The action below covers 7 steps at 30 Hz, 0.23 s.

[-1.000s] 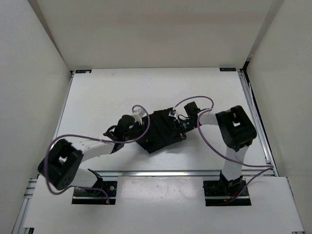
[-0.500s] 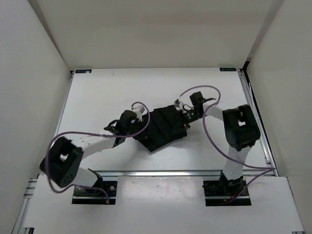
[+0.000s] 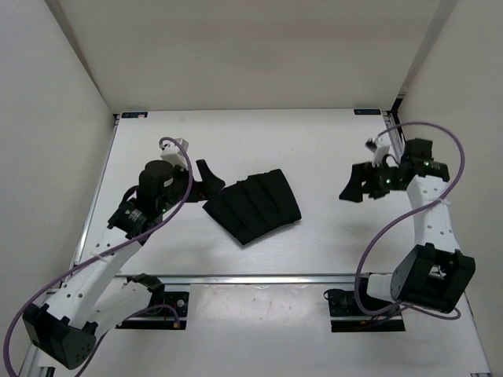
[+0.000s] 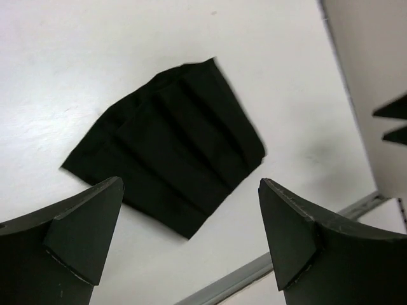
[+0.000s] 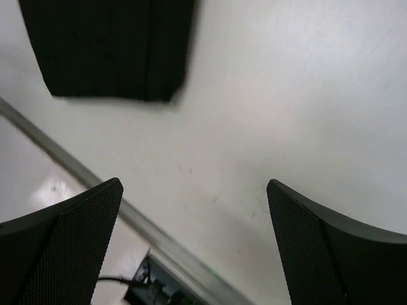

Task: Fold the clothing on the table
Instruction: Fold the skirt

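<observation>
The clothing is a black pleated piece lying flat in a compact folded shape near the middle of the white table. My left gripper hovers just off its left corner, open and empty. My right gripper is well off to the right, also open and empty, clear of the fabric. In the left wrist view the clothing lies beyond the wide-apart jaws of the left gripper. The right wrist view shows a corner of the clothing far ahead of the right gripper.
A metal rail runs along the table's near edge, with the arm bases behind it. White walls close in the left, back and right sides. Purple cables loop from both arms. The right gripper's fingertips show at the edge of the left wrist view.
Both grippers were shut at the clothing and have now opened and let go. The left arm pulled back to the left, the right arm swung far right. The clothing stays flat.
</observation>
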### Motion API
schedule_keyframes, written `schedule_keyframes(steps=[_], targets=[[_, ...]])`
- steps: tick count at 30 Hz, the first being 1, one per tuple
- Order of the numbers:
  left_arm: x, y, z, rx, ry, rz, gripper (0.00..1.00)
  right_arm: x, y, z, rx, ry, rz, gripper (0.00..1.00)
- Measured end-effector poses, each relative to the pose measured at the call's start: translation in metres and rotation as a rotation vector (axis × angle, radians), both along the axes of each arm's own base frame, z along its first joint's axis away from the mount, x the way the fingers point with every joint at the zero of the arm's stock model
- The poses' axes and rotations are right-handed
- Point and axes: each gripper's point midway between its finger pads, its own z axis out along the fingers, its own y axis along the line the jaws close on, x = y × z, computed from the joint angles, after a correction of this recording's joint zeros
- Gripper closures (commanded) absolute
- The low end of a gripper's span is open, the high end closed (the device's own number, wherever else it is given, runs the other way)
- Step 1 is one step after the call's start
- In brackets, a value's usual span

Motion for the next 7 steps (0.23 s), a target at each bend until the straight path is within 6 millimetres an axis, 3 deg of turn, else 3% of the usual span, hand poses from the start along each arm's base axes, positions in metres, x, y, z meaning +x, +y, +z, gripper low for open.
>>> schedule_keyframes(steps=[4,7], targets=[[-0.007,0.031,-0.024,0.057,0.063,0.057,0.01,-0.045,-0.004,-0.057,-0.078,0.146,-0.028,0.01],[-0.009,0.067,-0.039,0.098,0.109,0.136,0.02,-0.069,0.002,-0.064,-0.195,0.107,-0.006,0.01]])
